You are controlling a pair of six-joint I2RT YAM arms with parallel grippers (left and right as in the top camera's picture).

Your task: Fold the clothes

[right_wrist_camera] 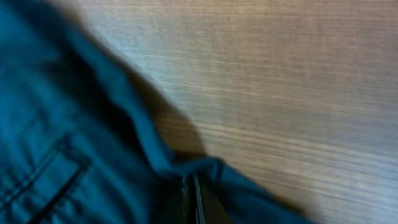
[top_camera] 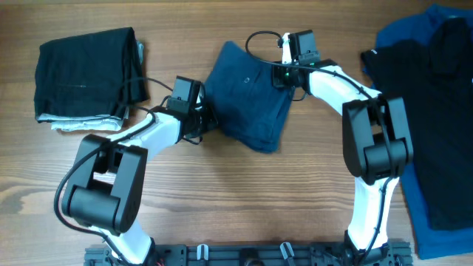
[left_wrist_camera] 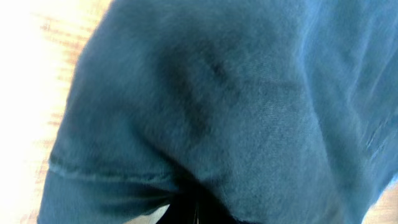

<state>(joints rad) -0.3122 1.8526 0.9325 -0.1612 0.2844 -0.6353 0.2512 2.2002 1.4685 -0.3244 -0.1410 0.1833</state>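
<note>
The dark navy shorts point(top_camera: 247, 96) lie bunched and partly folded in the middle of the table. My left gripper point(top_camera: 203, 122) is shut on their left edge. In the left wrist view the navy fabric point(left_wrist_camera: 236, 106) fills the picture, and it is pinched between the closed jaws of the left gripper point(left_wrist_camera: 196, 211). My right gripper point(top_camera: 284, 77) is shut on the upper right edge of the shorts. In the right wrist view a fold of the cloth point(right_wrist_camera: 74, 155) with a stitched pocket runs into the closed jaws of the right gripper point(right_wrist_camera: 194, 199).
A folded black garment point(top_camera: 85, 74) lies at the back left on a pale grey-white one point(top_camera: 74, 124). At the right edge a black garment point(top_camera: 429, 89) lies spread over a brighter blue one point(top_camera: 421, 214). Bare wooden table point(top_camera: 236, 192) shows at the front.
</note>
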